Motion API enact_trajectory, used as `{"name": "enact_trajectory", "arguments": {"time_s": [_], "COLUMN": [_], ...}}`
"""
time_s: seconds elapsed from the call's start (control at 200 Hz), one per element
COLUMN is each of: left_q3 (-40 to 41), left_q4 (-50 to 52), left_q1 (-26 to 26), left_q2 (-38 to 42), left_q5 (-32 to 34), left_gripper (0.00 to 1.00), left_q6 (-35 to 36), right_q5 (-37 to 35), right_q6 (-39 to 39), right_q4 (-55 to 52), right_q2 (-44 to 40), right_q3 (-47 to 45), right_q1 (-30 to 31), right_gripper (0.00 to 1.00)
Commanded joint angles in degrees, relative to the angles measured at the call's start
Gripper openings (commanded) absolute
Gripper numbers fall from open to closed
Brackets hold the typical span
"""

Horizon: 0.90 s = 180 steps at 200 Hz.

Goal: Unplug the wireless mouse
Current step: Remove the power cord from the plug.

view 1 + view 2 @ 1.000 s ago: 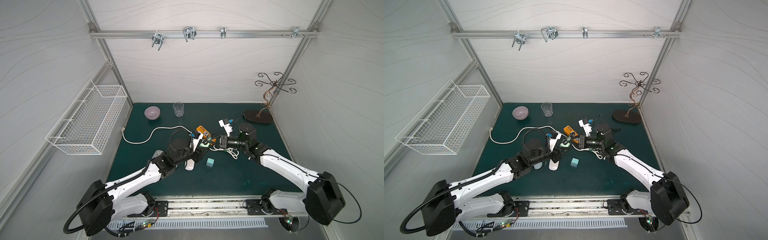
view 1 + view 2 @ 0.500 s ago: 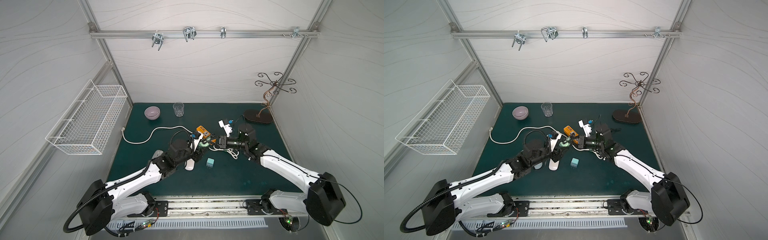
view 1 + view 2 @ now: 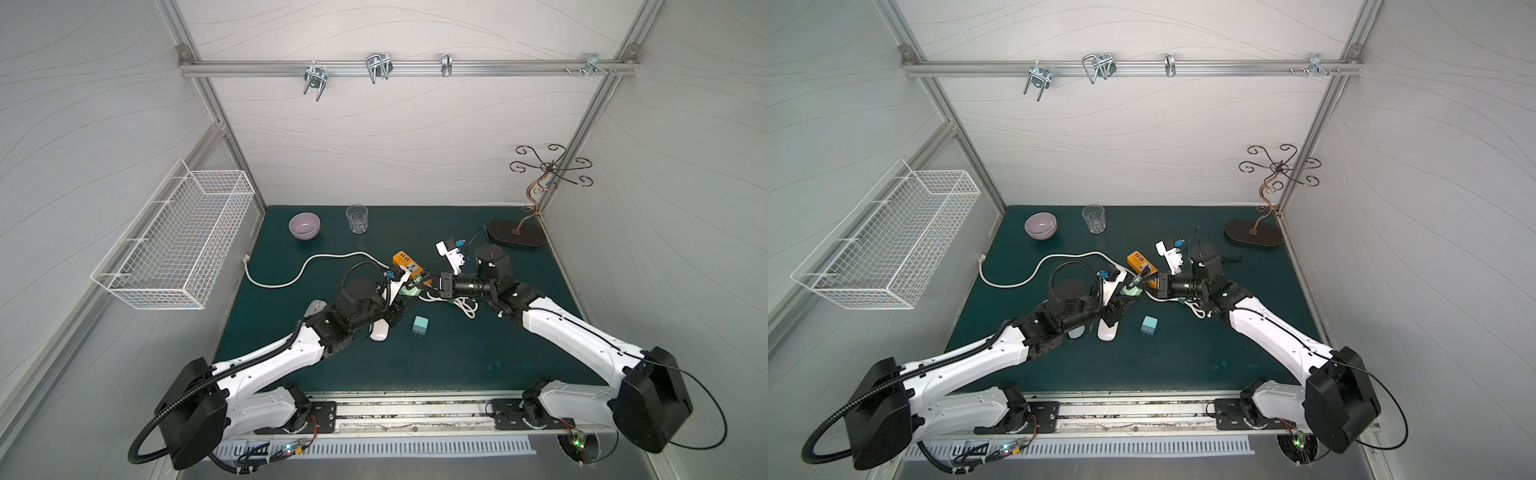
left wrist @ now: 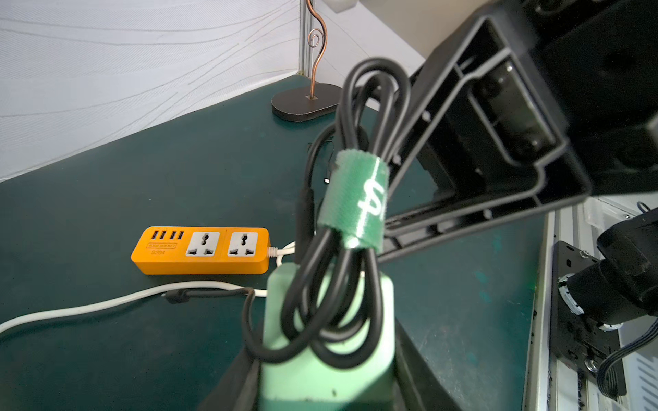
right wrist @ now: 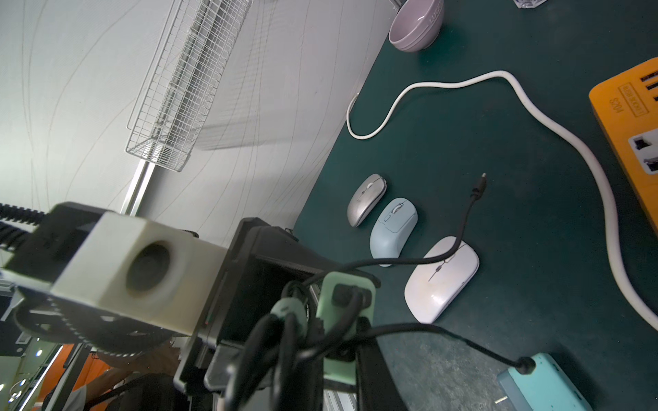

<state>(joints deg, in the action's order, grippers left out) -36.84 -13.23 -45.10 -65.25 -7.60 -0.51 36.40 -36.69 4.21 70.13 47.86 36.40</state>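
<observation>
Three mice lie side by side on the green mat: a silver mouse (image 5: 366, 199), a blue mouse (image 5: 393, 227) and a white mouse (image 5: 438, 284) (image 3: 379, 331). My left gripper (image 4: 327, 356) (image 3: 401, 297) is shut on a pale green charger (image 4: 320, 377) (image 3: 1130, 292) held above the mat. A black cable (image 4: 370, 106), bundled with a green strap (image 4: 356, 199), is plugged into the charger. My right gripper (image 5: 302, 356) (image 3: 432, 282) is shut on that cable bundle. The cable's small end plug (image 5: 482, 183) hangs free in the air.
An orange power strip (image 3: 409, 266) with a white cord (image 3: 311, 266) lies behind the grippers. A teal charger (image 3: 420, 325) sits in front. Bowl (image 3: 304, 225), glass (image 3: 357, 219) and metal stand (image 3: 515, 239) line the back; a wire basket (image 3: 174, 245) hangs left.
Both arms stay almost where they were. The left gripper's jaws are still shut on the pale green charger.
</observation>
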Motion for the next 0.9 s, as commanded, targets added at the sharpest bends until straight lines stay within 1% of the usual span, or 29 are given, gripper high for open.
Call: {"name": "enact_trajectory", "arguments": {"time_s": [0.0, 0.13, 0.26, 0.345, 0.52, 0.64, 0.755, 0.895], "left_q3": [-3.19, -2.6, -1.11, -0.51, 0.36, 0.6, 0.78, 0.98], "left_q4": [-2.15, -1.75, -1.73, -1.59, -3.76, -4.13, -3.34, -3.02], "left_q1": [0.48, 0.3, -0.32, -0.6, -0.74, -0.82, -0.86, -0.82], "left_q2": [-0.82, -0.84, -1.13, -1.48, -1.43, -1.08, 0.14, 1.6], "left_q5": [-0.92, -0.6, 4.03, 7.28, 13.87, 14.08, 14.92, 14.99], "left_gripper": [0.12, 0.09, 0.08, 0.08, 0.08, 0.09, 0.09, 0.11], "left_q6": [0.48, -0.66, -2.05, -3.49, -7.68, -7.27, -7.07, -6.65], "right_q5": [2.79, 0.09, -2.62, -4.49, -10.75, -10.4, -13.44, -16.16], "right_q6": [2.45, 2.07, 0.34, -1.28, -3.4, -4.12, -1.95, 2.79], "right_q4": [-2.42, -2.61, -2.24, -0.12, 1.44, 2.97, -1.1, -9.8], "right_q2": [-2.14, -2.52, -2.62, -2.85, -2.42, -0.82, -0.82, -1.59], "right_q3": [1.64, 2.22, 3.21, 2.95, 3.36, 3.94, 5.45, 9.54], "right_q1": [1.13, -0.07, -2.5, -3.72, -4.24, -4.28, -5.87, -12.17], "right_gripper": [0.0, 0.0, 0.0, 0.0, 0.0, 0.0, 0.0, 0.0]}}
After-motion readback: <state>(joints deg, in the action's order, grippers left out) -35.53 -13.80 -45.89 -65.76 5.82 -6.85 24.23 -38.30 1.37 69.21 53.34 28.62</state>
